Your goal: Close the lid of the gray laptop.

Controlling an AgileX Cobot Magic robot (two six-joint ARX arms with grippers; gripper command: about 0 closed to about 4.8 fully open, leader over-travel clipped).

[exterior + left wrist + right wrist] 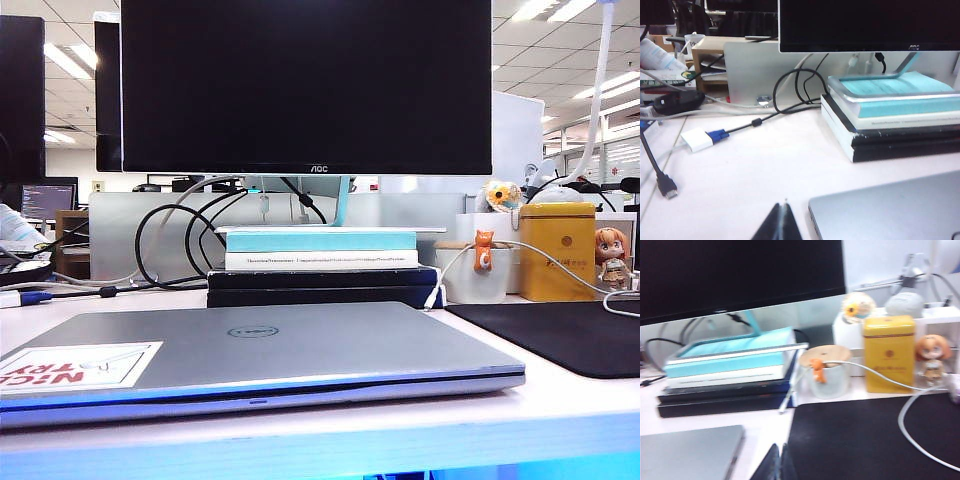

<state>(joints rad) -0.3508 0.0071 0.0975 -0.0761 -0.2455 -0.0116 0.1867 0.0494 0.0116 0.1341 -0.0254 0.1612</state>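
The lid [300, 345] lay flat on the laptop [250, 395], logo and sticker facing up, with only a thin dark seam showing along the front edge; I judged the closing done, with at most a last press and the arms' retreat left. The laptop sat at the near middle of the desk [560, 400], at 6 o'clock from the AOC monitor [305, 85] and its stack of books [320, 265].

Taking things left to right: the left gripper [782, 225] hovered over bare desk just off the laptop's back left corner, at about 9 o'clock from it, its fingers pressed together into one dark point, holding nothing. A blue-plugged cable [717, 135] lay farther out at 11 o'clock from that gripper. The right gripper [777, 465] hung just past the laptop's back right corner, at 3 o'clock from it, at the edge of the black mat [865, 435]; its fingers also looked drawn together and empty, though the view was blurred. Neither gripper touched the lid. A yellow tin [889, 352] stood well beyond, at 1 o'clock from the right gripper
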